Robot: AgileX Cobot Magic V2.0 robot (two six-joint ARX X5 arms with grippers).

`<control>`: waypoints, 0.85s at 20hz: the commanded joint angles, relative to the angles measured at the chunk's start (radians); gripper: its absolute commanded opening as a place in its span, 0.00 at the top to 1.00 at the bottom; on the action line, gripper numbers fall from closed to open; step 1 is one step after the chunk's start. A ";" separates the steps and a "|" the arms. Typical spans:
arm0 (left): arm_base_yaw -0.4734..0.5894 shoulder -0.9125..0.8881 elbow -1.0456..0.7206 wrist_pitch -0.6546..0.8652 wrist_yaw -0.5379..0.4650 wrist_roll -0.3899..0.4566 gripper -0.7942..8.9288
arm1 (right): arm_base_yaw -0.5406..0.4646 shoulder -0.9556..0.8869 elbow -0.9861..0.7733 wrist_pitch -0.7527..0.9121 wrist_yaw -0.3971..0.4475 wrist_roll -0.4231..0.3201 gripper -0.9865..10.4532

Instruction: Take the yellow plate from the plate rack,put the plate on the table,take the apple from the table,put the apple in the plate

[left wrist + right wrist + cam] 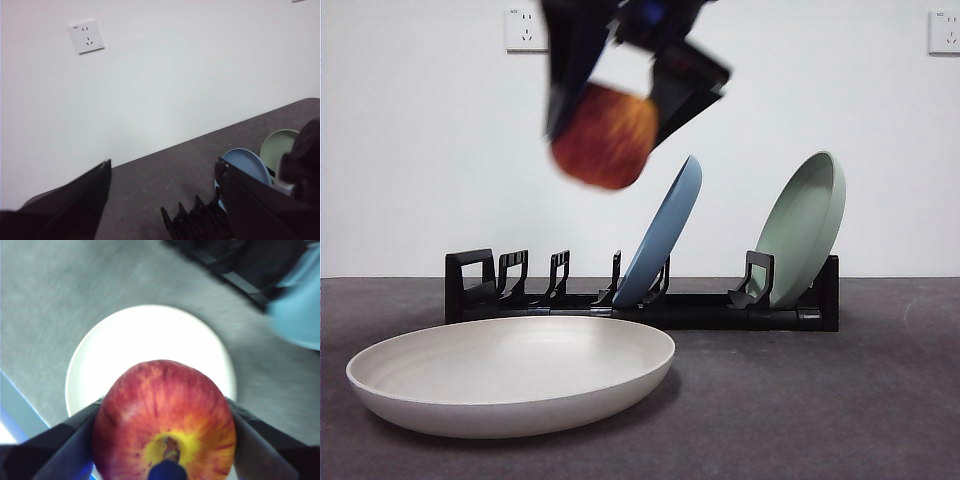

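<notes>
The yellow plate (pixel 510 385) lies flat on the table (pixel 840 400) at the front left, in front of the plate rack (pixel 640 300). High above the plate hangs the red apple (pixel 605 135), with my right gripper (pixel 610 95) shut on it. In the right wrist view the apple (pixel 162 422) fills the space between the jaws, and the plate (pixel 145 355) lies directly below it. My left gripper (pixel 162 200) is open, raised beside the rack (pixel 197 222) and holding nothing.
A blue plate (pixel 665 235) and a sage-green plate (pixel 805 225) lean in the rack's slots. A white wall with sockets (pixel 525 30) stands behind. The other arm (pixel 305 160) shows at the edge of the left wrist view.
</notes>
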 commanded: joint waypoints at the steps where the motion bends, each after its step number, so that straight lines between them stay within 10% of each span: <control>1: 0.000 -0.003 -0.002 -0.014 0.002 0.001 0.56 | 0.016 0.080 0.000 0.016 0.000 0.008 0.92; 12: 0.000 -0.003 -0.002 -0.080 0.002 -0.024 0.56 | 0.090 0.326 -0.001 0.117 0.009 -0.010 0.92; 17: 0.000 -0.003 -0.002 -0.106 0.002 -0.031 0.56 | 0.097 0.330 0.000 0.118 0.011 -0.010 0.71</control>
